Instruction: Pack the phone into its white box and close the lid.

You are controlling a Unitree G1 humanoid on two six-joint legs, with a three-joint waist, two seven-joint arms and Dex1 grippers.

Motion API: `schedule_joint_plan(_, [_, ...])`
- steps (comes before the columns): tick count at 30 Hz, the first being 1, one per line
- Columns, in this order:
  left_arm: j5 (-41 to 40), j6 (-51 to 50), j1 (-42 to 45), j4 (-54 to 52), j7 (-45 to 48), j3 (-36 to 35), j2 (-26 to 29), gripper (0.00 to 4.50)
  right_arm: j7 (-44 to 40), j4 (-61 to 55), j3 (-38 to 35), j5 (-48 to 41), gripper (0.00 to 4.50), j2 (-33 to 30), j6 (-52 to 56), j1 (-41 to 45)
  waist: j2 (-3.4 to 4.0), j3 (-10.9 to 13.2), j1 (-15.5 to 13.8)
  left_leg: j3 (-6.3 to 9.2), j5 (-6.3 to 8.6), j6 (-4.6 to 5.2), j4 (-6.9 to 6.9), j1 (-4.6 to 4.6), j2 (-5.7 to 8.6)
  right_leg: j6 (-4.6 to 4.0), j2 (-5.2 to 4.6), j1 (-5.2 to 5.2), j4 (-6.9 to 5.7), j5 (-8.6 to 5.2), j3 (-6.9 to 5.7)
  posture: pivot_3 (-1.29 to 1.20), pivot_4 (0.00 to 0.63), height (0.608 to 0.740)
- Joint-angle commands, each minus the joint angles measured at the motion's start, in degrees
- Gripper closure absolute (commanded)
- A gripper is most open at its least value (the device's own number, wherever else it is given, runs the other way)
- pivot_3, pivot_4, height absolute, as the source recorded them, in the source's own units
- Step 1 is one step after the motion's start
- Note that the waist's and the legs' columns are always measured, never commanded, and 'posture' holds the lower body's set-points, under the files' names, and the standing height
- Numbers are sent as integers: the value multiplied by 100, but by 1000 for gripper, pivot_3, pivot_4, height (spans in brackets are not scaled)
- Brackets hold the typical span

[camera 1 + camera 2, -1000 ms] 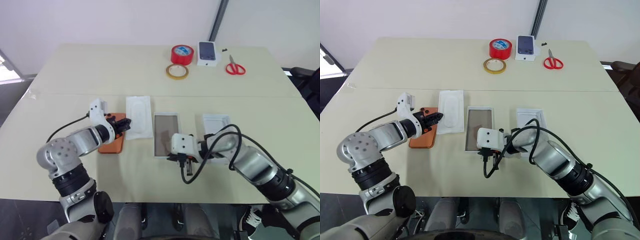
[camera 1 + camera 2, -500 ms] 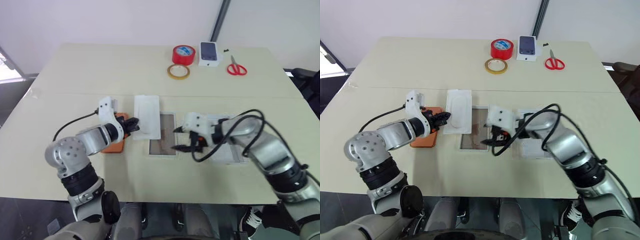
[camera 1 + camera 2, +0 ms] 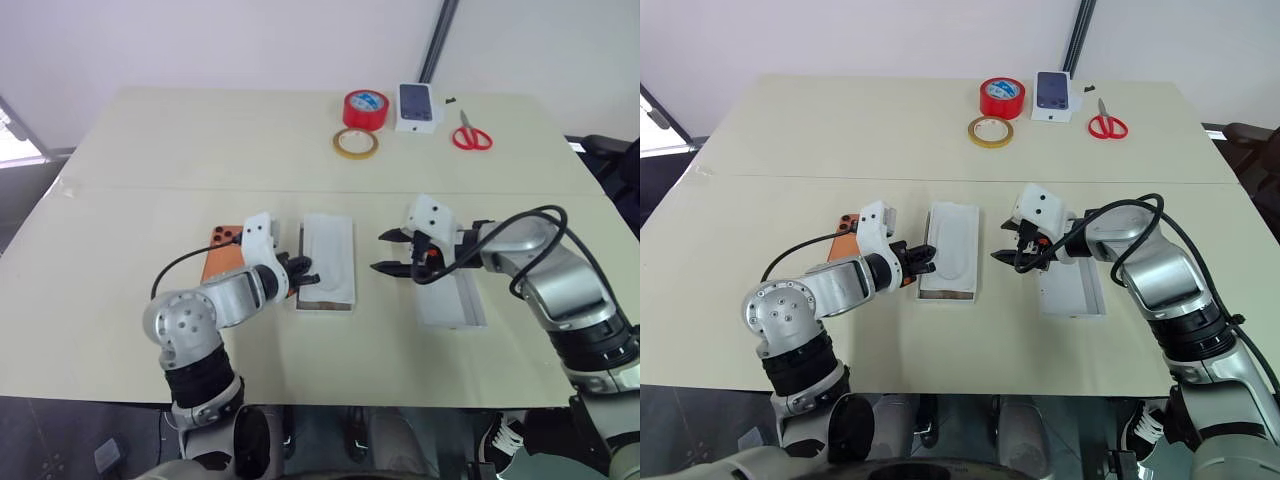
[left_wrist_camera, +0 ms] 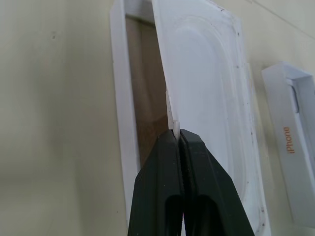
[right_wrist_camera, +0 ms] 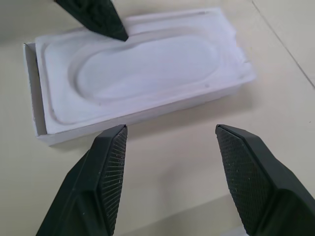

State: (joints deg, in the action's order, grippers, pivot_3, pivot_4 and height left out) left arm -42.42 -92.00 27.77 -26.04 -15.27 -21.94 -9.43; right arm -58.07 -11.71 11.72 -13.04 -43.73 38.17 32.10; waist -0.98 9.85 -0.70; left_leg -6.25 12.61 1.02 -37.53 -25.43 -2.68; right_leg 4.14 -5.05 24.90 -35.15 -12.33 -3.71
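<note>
2 arms reach inward: left gripper (image 4: 178,135) jaws pinch the insert (image 3: 327,257), right gripper (image 3: 388,251) jaws wide.

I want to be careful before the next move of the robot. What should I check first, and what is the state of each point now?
1. Left gripper holds the flat insert: ok, shut on a tab at its edge.
2. Insert seated squarely in the white box: not ok; the brown floor shows along one side.
3. Phone packed: not ok; it lies on the table beside the box, on the robot's left.
4. Right gripper free: ok; open, holding nothing, between box and lid.
5. Lid ready: ok; it lies on the table, apart from the box on its right.
6. Room for the phone under or over the insert: cannot tell.
</note>
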Motion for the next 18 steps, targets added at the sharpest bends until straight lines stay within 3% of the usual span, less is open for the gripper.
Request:
schedule_joint_plan(1, [-219,-50,38,-238,-92,34,-33,4500,66,33,-71,53,1527,47,-194,112,0,0,-1,0,0,0,-1,0,0,0,0,0,0,0,0,0,150,740])
schedule_joint_plan(4, [-323,-50,30,-233,-149,44,-27,3556,100,99,-56,89,1485,88,-250,152,0,0,-2,0,0,0,-1,-1,0,0,0,0,0,0,0,0,150,740])
schedule_joint_plan(9, [-750,-50,94,-288,-183,-26,2,1072,153,163,-55,93,1485,191,-207,267,0,0,0,1,0,0,-1,0,0,0,1,-1,0,0,0,0,150,740])
schedule_joint_plan(12, [-1088,-50,163,-337,-256,-134,88,1018,330,205,-3,114,2341,399,-41,385,0,0,9,1,0,0,-1,0,-1,0,3,0,-1,0,0,0,150,740])
schedule_joint_plan(16, [-1532,-50,211,-390,-305,-221,393,1018,459,158,134,144,4371,624,96,503,0,0,2,3,0,0,-1,0,-1,0,3,-1,-2,0,0,0,150,740])
schedule_joint_plan(18, [-1804,-50,221,-419,-303,-347,662,1018,635,145,277,222,4468,864,156,638,0,0,24,3,0,0,-2,-1,-1,0,3,-1,-2,0,0,0,150,740])
